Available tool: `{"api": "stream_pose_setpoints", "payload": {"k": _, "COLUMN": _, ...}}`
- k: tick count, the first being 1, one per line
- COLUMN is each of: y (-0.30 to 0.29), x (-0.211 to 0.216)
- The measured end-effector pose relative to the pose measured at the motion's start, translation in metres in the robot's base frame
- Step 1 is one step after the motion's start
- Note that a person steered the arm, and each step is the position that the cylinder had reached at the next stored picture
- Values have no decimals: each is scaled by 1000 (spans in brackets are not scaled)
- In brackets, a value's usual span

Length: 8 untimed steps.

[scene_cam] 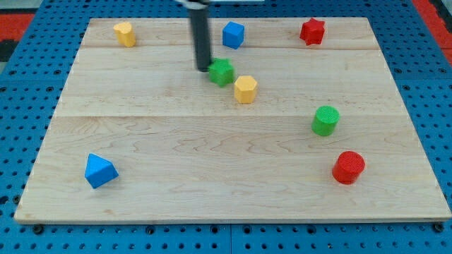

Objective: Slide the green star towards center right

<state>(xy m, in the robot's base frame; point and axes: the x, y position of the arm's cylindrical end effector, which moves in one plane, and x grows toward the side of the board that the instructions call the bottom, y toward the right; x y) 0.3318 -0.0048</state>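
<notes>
The green star (222, 72) lies on the wooden board (226, 162) in the upper middle of the view. My tip (203, 68) stands right at the star's left side, touching or almost touching it. A yellow hexagonal block (245, 89) sits just to the lower right of the star, very close to it. The dark rod rises from the tip to the view's top edge.
A yellow block (125, 34) is at the top left, a blue block (233, 34) at the top middle, a red star (312, 32) at the top right. A green cylinder (325, 121) and a red cylinder (348, 167) stand at the right. A blue triangular block (99, 171) is at the bottom left.
</notes>
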Motion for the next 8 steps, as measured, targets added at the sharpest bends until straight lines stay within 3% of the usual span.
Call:
{"api": "stream_pose_setpoints", "payload": {"k": 1, "y": 84, "x": 0}}
{"api": "stream_pose_setpoints", "payload": {"k": 2, "y": 81, "x": 0}}
{"api": "stream_pose_setpoints", "payload": {"k": 3, "y": 8, "x": 0}}
{"api": "stream_pose_setpoints", "payload": {"k": 4, "y": 14, "x": 16}}
{"api": "stream_pose_setpoints", "payload": {"k": 6, "y": 109, "x": 60}}
{"api": "stream_pose_setpoints", "payload": {"k": 8, "y": 101, "x": 67}}
